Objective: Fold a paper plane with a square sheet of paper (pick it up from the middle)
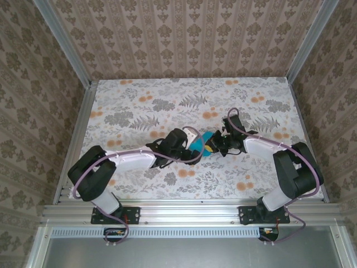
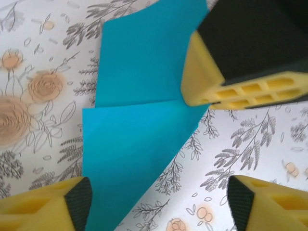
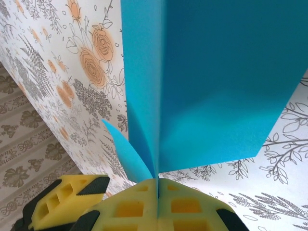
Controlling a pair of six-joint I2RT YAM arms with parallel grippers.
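Note:
The teal-blue sheet of paper [image 1: 197, 146] is folded into layered flaps and sits mid-table between the two arms. My right gripper [image 3: 158, 185] is shut on its centre crease, and the flaps [image 3: 216, 82] fan out beyond the yellow fingers. In the left wrist view the paper [image 2: 139, 96] shows two overlapping flaps with a slanted edge, and the right gripper's finger [image 2: 207, 72] pinches its upper right corner. My left gripper [image 2: 159, 199] stands open above the lower flap, which passes close by its left finger. Its fingers are wide apart and grip nothing.
The table [image 1: 139, 100] has a floral cloth and is walled by patterned panels on three sides. An aluminium rail [image 1: 189, 211] runs along the near edge by the arm bases. A left gripper finger [image 3: 62, 197] shows beside my right fingers.

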